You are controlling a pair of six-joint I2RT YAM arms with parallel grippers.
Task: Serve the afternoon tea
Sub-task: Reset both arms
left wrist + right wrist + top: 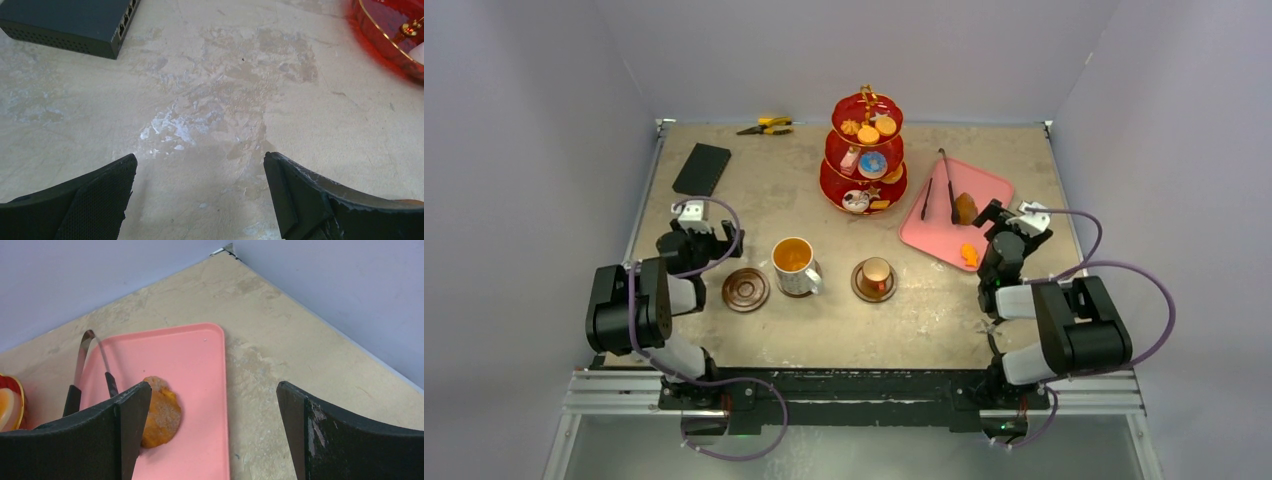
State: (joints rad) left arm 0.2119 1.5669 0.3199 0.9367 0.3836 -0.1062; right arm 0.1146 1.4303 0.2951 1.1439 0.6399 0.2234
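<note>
The red three-tier stand (pixel 864 155) with pastries and biscuits stands at the back centre; its bottom rim shows in the left wrist view (pixel 390 37). The white mug of amber tea (pixel 793 266) sits in front of it, between an empty brown saucer (pixel 745 290) and the copper cup (pixel 874 275) on its saucer. My left gripper (pixel 704 232) (pixel 199 160) is open and empty over bare table, left of the mug. My right gripper (pixel 999 216) (pixel 214 387) is open and empty over the pink tray's right edge, next to a brown pastry (pixel 160 412) (pixel 965 208).
The pink tray (pixel 939 235) (pixel 200 365) lies right of the stand with black tongs (pixel 949 185) (pixel 82 360) and a small orange pastry (pixel 969 254). A black box (pixel 701 168) (pixel 65 22) lies at the back left. Yellow-handled pliers (pixel 766 126) lie by the back wall.
</note>
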